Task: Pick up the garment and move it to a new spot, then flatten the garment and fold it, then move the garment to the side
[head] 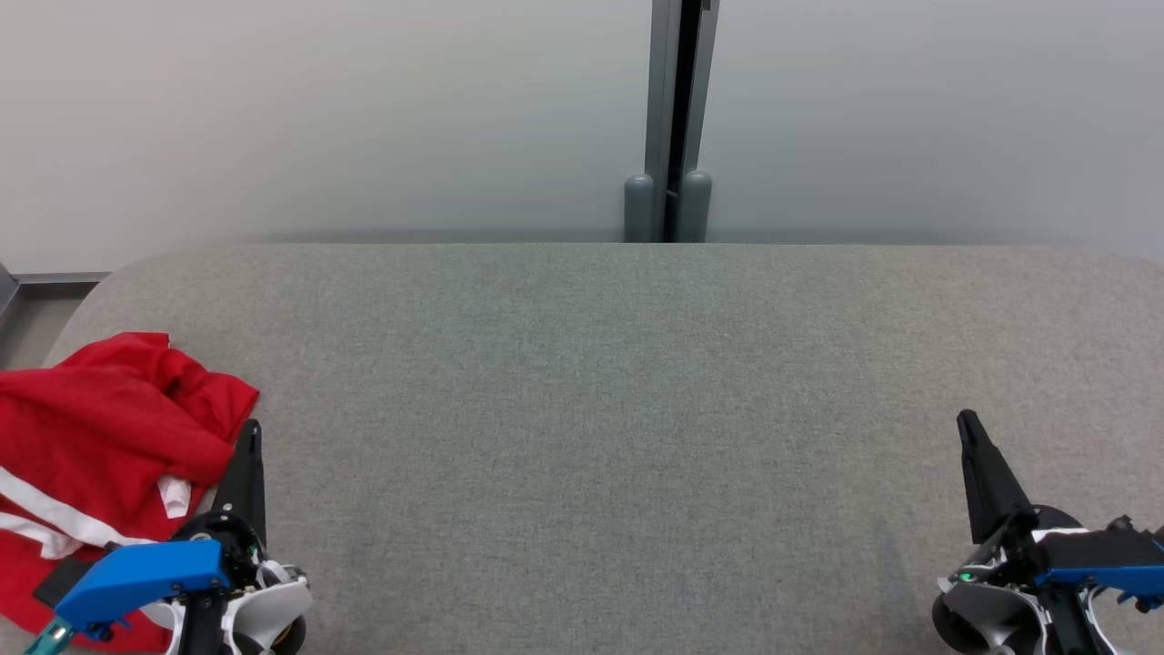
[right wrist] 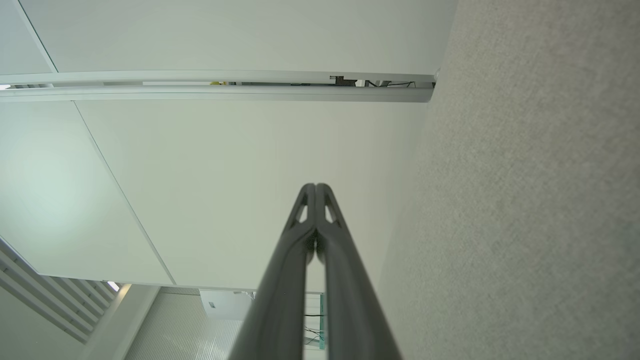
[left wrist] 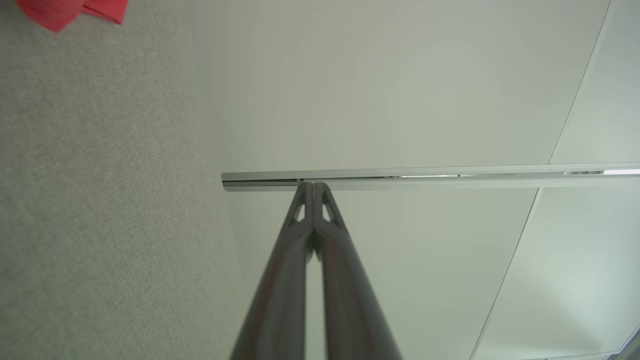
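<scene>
the head view looks forward and down across the table [head: 582,409] to the wall [head: 273,109] behind it. both wrist views sit close over the table, rolled sideways, facing that same wall.

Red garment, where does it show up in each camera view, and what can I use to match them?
Head view: red garment crumpled at the lower left, on the grey surface.
Left wrist view: red garment corner at the top left.
Right wrist view: grey surface down the right side.
Shared landmark: the grey surface.
</scene>
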